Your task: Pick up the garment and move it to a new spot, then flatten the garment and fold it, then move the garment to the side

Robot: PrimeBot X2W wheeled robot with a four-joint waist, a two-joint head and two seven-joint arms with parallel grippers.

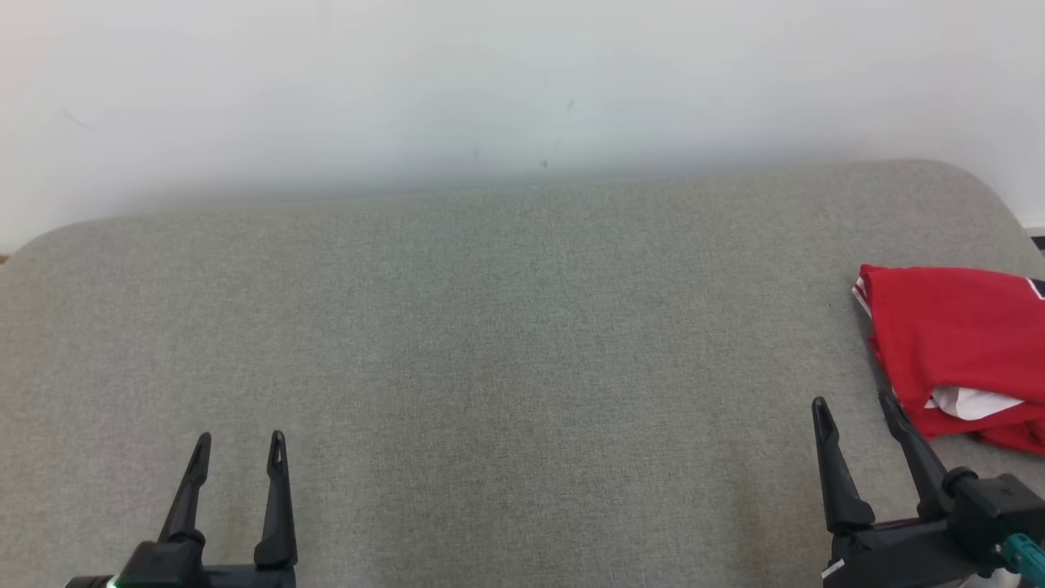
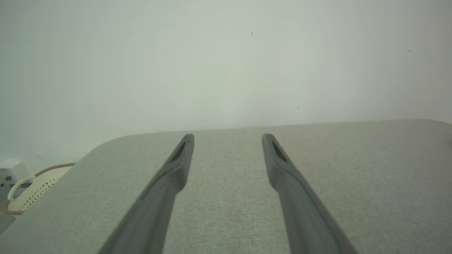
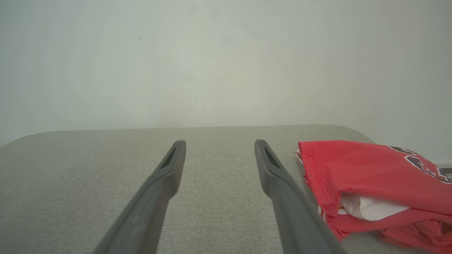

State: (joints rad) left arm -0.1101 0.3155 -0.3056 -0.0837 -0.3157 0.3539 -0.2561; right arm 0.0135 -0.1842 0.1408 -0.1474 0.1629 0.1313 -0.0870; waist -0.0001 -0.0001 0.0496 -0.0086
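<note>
A red garment (image 1: 955,343) with white lining and dark lettering lies folded over at the right edge of the grey fabric surface (image 1: 490,343). In the right wrist view the garment (image 3: 370,176) sits just right of my right fingers. My right gripper (image 1: 856,408) stands open at the lower right, close beside the garment's near left corner, with nothing between its fingers. At the lower left my left gripper (image 1: 241,441) is open and empty, far from the garment. In its own view the left gripper (image 2: 227,137) points over bare grey fabric.
A pale wall (image 1: 490,82) rises behind the surface's rounded far edge. A cream perforated basket (image 2: 31,187) with a cord sits on the floor off the surface's left corner, with a white socket strip (image 2: 9,173) beside it.
</note>
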